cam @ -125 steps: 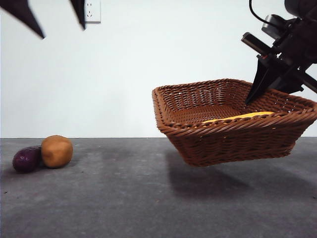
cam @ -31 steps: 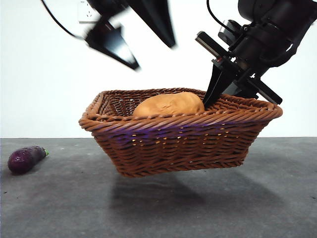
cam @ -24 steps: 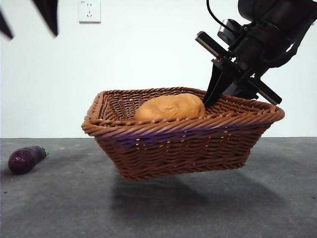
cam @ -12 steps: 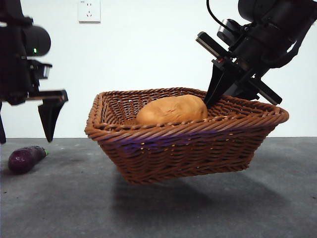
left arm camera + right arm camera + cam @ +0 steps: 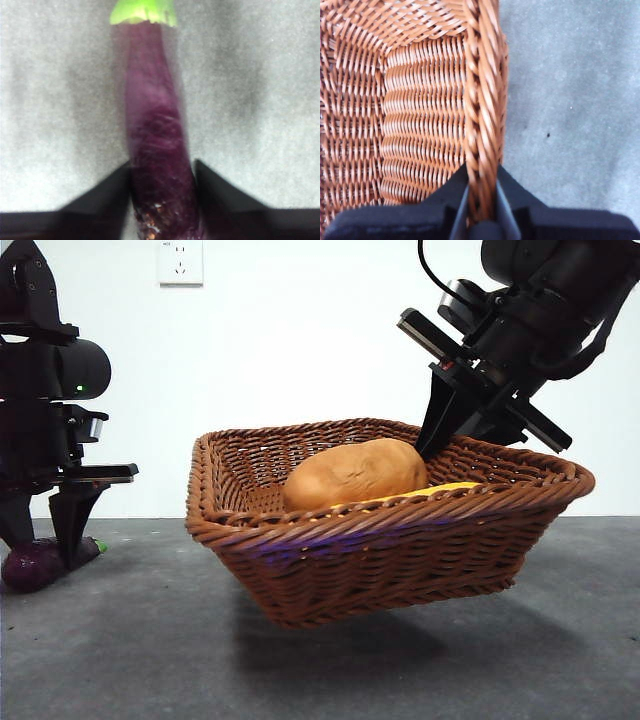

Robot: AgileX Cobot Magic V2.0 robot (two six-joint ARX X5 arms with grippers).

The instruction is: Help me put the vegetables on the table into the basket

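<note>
My left gripper [image 5: 45, 540] is down on the table [image 5: 150, 660] at the far left, its jaws closed against both sides of the dark purple eggplant [image 5: 22, 566]. In the left wrist view, the eggplant [image 5: 157, 125] lies between the jaws of this gripper [image 5: 162, 165], green stem pointing away. My right gripper [image 5: 440, 435] is shut on the far right rim of the brown wicker basket [image 5: 380, 550] and holds it tilted above the table. The orange-brown potato [image 5: 355, 472] and a strip of the yellow corn cob [image 5: 450, 487] show inside. The right wrist view shows that gripper [image 5: 481, 200] pinching the braided rim [image 5: 482, 100].
A white wall socket [image 5: 180, 262] is on the back wall. The basket casts a shadow on the grey table under it. Bare table lies between the eggplant and the basket.
The left arm has come down from the top left onto the eggplant and closed on it. The basket, held by the right gripper, has moved left from the right side towards the middle.
</note>
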